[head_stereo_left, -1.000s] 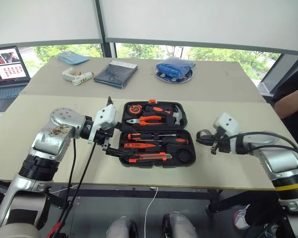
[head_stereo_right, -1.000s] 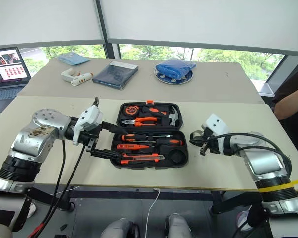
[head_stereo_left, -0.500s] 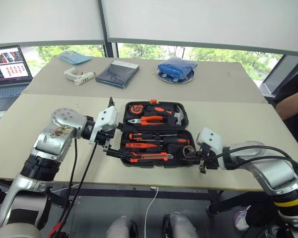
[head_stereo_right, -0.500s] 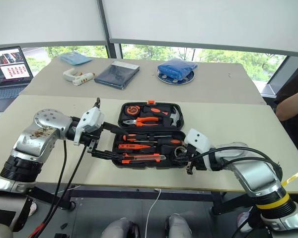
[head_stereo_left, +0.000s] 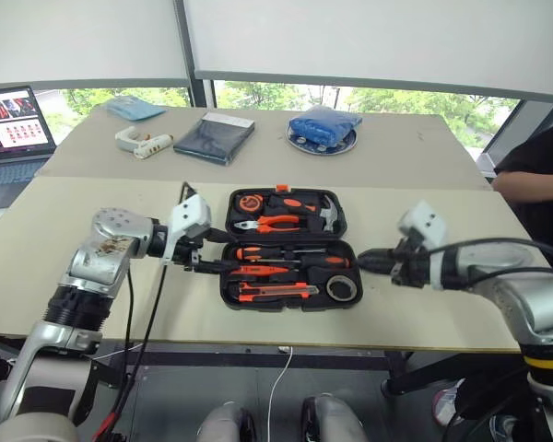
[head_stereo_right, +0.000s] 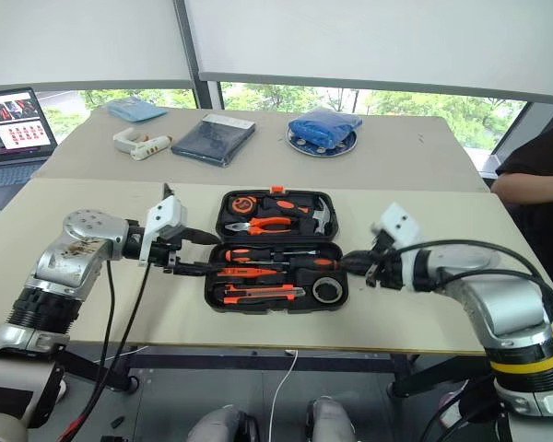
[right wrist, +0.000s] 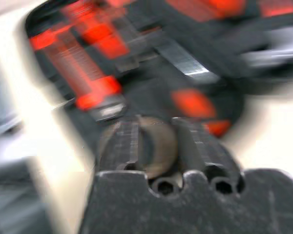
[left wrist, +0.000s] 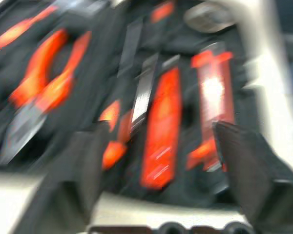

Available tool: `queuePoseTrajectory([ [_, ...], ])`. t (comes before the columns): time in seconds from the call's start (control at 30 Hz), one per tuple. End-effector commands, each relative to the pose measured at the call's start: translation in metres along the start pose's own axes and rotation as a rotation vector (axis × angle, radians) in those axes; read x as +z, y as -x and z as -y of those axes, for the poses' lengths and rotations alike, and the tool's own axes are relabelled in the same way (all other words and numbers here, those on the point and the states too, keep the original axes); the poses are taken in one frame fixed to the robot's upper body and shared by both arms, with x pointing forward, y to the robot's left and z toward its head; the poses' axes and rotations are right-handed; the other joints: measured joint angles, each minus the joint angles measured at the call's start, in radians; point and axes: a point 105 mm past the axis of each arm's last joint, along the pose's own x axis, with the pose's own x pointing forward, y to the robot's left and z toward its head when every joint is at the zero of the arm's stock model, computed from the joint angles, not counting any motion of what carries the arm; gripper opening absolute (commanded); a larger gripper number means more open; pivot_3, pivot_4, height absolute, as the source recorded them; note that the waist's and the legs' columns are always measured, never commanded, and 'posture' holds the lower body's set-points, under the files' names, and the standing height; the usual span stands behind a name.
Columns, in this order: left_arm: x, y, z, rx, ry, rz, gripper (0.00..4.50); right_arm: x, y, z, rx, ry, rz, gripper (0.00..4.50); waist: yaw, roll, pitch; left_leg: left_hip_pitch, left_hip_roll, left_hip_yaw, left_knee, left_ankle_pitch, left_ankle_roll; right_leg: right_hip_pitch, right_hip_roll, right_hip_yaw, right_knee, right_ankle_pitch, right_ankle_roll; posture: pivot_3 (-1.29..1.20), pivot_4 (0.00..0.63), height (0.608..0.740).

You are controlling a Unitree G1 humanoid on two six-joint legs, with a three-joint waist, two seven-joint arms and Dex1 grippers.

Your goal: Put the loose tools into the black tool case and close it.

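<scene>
In the left eye view, the black tool case [head_stereo_left: 288,249] lies open on the near table [head_stereo_left: 37,230], and serves as the landmark here. The left gripper [head_stereo_left: 209,251] sits at the case's left edge, its two black fingers parted, one above the other, with nothing between them; the lower finger reaches over the case's left rim. The right gripper [head_stereo_left: 369,261] hovers just beside the case's right edge, its fingers slightly parted and empty, pointing toward the case. Inside the near half of the case lie two screwdrivers [head_stereo_left: 290,261], the utility knife [head_stereo_left: 272,292] along the near edge, and the small tape roll [head_stereo_left: 341,289] in the near right corner. The far half holds the pliers [head_stereo_left: 278,223], the hammer [head_stereo_left: 328,216] and the tape measure [head_stereo_left: 250,201].

The right eye view repeats this: the case [head_stereo_right: 276,249] open, both grippers flanking it.

In the left wrist view, blurred, the spread fingers [left wrist: 244,161] frame the orange-handled tools [left wrist: 161,126] lying in the case's recesses; nothing is gripped.

In the right wrist view, also blurred, the slightly parted fingers [right wrist: 193,146] point at the case, with the tape roll [right wrist: 141,146] seen just past them.
</scene>
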Motion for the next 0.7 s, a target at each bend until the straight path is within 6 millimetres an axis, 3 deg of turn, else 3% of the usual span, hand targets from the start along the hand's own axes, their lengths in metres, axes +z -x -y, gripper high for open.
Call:
queuePoseTrajectory([
  [0.03,-0.018,0.023,-0.026,0.245,0.017,-0.022,1.77,0.002,0.007,0.033,-0.166,0.040,0.036,0.00,-0.001,0.000,0.000,0.000,0.000,0.000,0.000,0.000,0.000,0.000,0.000,0.000,0.000,0.000,0.000,0.00,0.150,0.718],
  [0.13,-0.031,0.018,-0.019,0.268,0.046,-0.033,0.62,-0.018,-0.002,0.042,-0.175,0.076,-0.016,0.00,-0.001,0.000,0.000,-0.001,0.000,0.001,-0.001,0.000,0.000,-0.001,0.000,0.000,0.000,0.002,-0.004,0.00,0.150,0.718],
  [0.2,-0.030,0.005,-0.011,0.220,0.055,-0.011,0.06,-0.026,-0.011,0.038,-0.129,0.122,-0.036,0.00,0.003,0.000,0.000,-0.001,0.000,0.003,-0.001,0.000,0.000,-0.001,0.000,0.000,0.000,0.002,-0.003,0.00,0.150,0.718],
  [0.37,-0.024,-0.023,0.011,0.056,0.078,0.013,0.06,-0.024,-0.029,0.015,0.037,0.202,0.016,0.00,0.003,0.000,0.000,-0.001,-0.001,0.004,-0.001,0.000,0.000,-0.001,-0.001,0.001,0.000,0.000,0.001,0.00,0.150,0.718],
  [0.47,-0.020,-0.030,0.019,-0.005,0.054,0.013,0.06,-0.025,-0.031,0.006,0.092,0.237,0.031,0.00,0.000,0.000,0.000,0.000,0.000,0.004,-0.001,0.000,0.000,-0.001,0.000,0.001,0.001,0.000,0.001,0.00,0.150,0.718],
  [0.7,-0.012,-0.035,0.039,-0.158,-0.040,0.005,0.06,-0.031,-0.019,-0.028,0.251,0.266,0.060,0.00,0.001,0.000,0.000,-0.001,0.000,0.004,-0.001,0.000,-0.001,-0.002,0.000,0.000,0.000,-0.001,0.001,0.00,0.150,0.718],
])
